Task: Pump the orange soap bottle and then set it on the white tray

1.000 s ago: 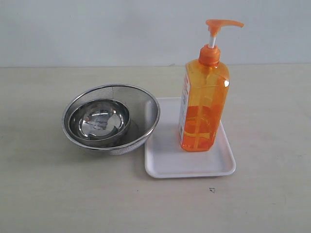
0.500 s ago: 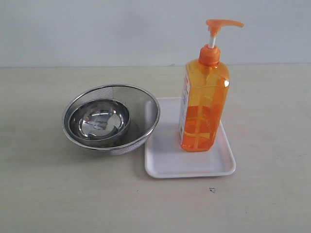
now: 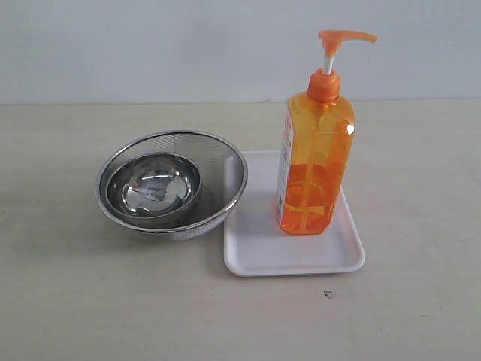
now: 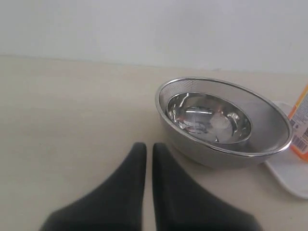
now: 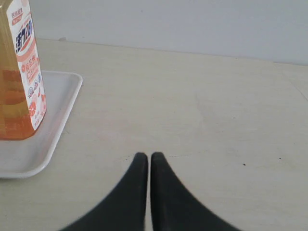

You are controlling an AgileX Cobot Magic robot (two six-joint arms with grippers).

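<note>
The orange soap bottle [image 3: 316,158] stands upright on the white tray [image 3: 263,252], its pump head raised and its spout pointing right. Its labelled side [image 5: 21,72] and the tray [image 5: 29,154] also show in the right wrist view. Neither arm appears in the exterior view. My right gripper [image 5: 149,155] is shut and empty over bare table, well apart from the tray. My left gripper [image 4: 149,145] is shut and empty, hanging a short way from the strainer; a sliver of the bottle [image 4: 301,125] and of the tray [image 4: 288,180] shows at that view's edge.
A round steel mesh strainer [image 3: 218,162] with a smaller steel bowl [image 3: 154,188] nested inside sits just left of the tray, touching or nearly touching it. The same pair, strainer [image 4: 269,120] and bowl [image 4: 207,118], shows on the right of the left wrist view. A pale wall backs the table.
</note>
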